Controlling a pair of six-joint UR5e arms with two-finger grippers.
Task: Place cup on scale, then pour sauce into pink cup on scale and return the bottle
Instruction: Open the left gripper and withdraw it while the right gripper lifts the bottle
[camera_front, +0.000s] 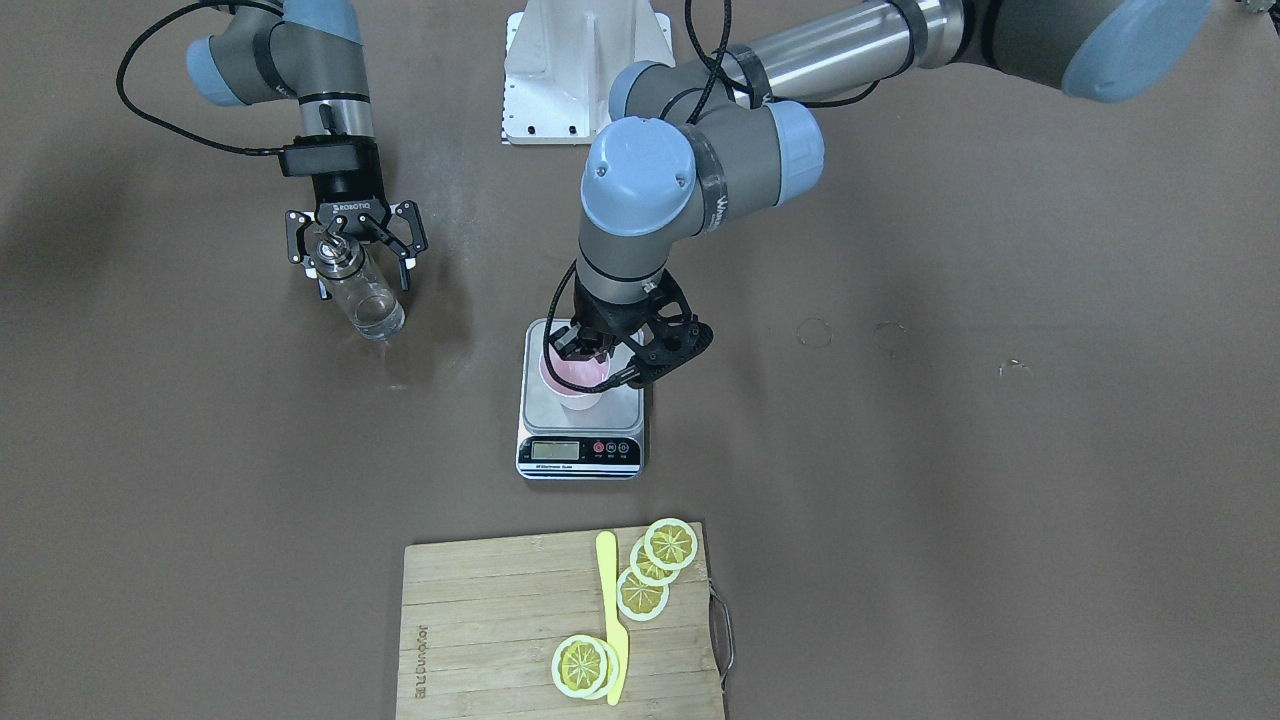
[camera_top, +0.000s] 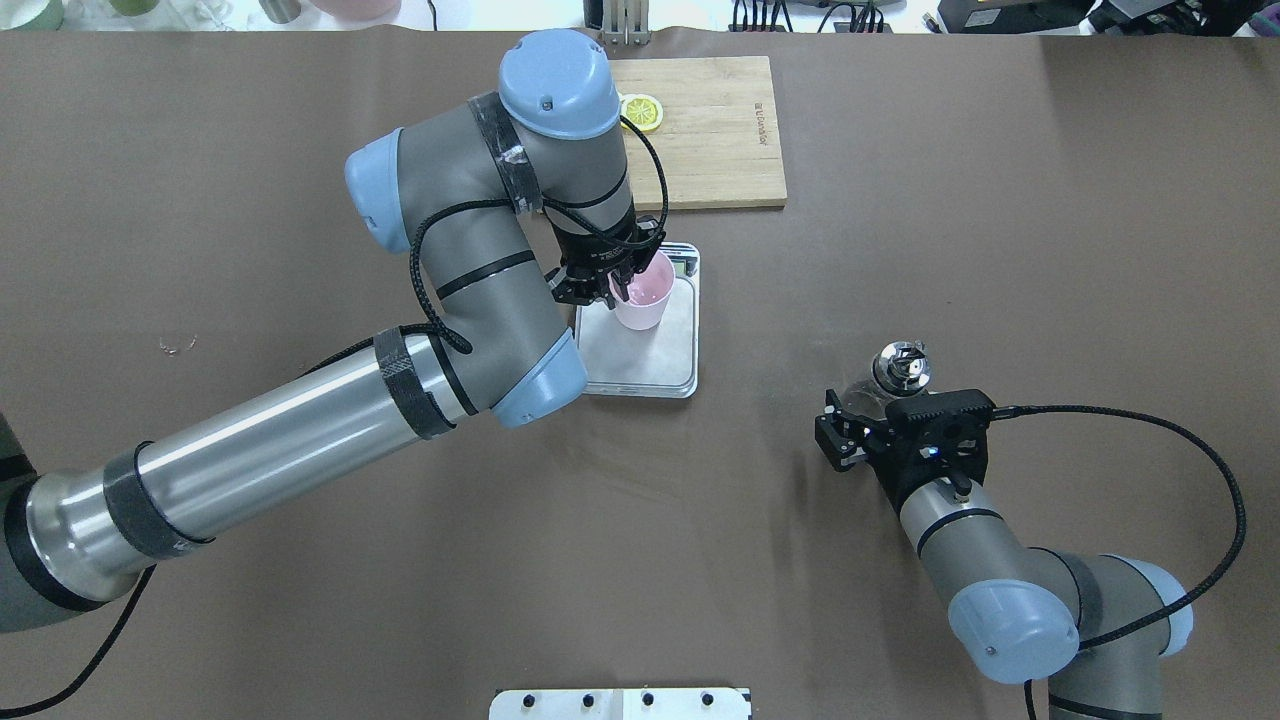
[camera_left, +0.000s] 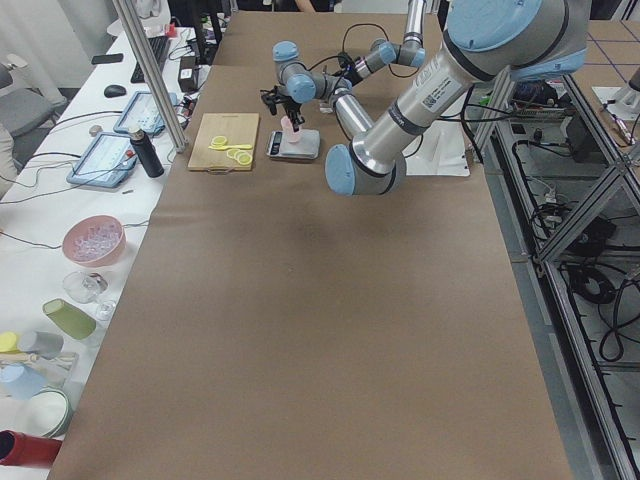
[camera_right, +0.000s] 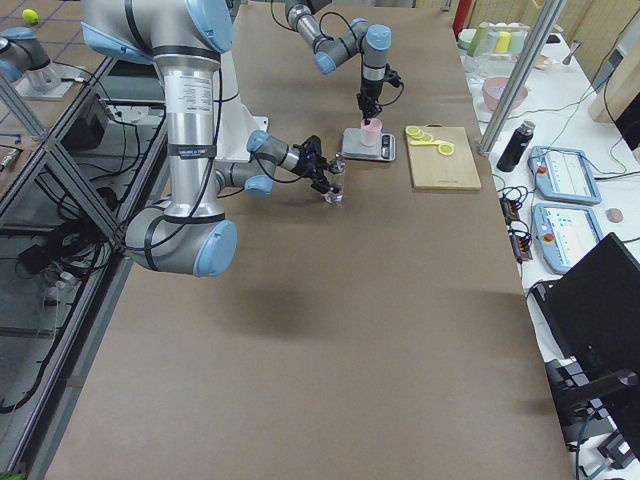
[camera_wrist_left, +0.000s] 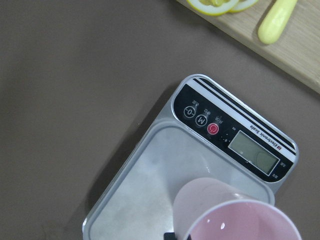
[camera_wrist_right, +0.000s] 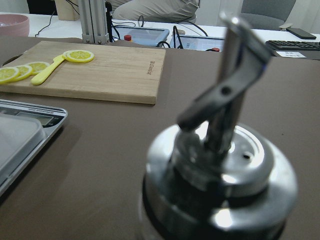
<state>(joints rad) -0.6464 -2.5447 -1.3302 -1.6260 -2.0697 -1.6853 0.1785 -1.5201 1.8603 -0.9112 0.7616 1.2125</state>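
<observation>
table (camera_front: 1000, 500): brown surface; wooden cutting board (camera_front: 480, 630) with lemon slices (camera_front: 655, 565) at the operators' edge
scale (camera_front: 580, 452): mid-table, display towards the board
cup (camera_front: 572, 378): upright on the scale's steel platform
left gripper (camera_front: 598, 358): pinched on the cup's rim
right gripper (camera_front: 352, 255): fingers apart, flanking the bottle's neck
bottle (camera_front: 372, 305): on the table, well apart from the scale, clear sauce (camera_front: 380, 318) inside

"ROBOTIQ" on the right gripper (camera_front: 363, 287) body, "Electronic Scale" and a button marked "M" on the scale (camera_wrist_left: 145, 175) front panel, "Joyoung" on the cutting board (camera_front: 480, 620)
</observation>
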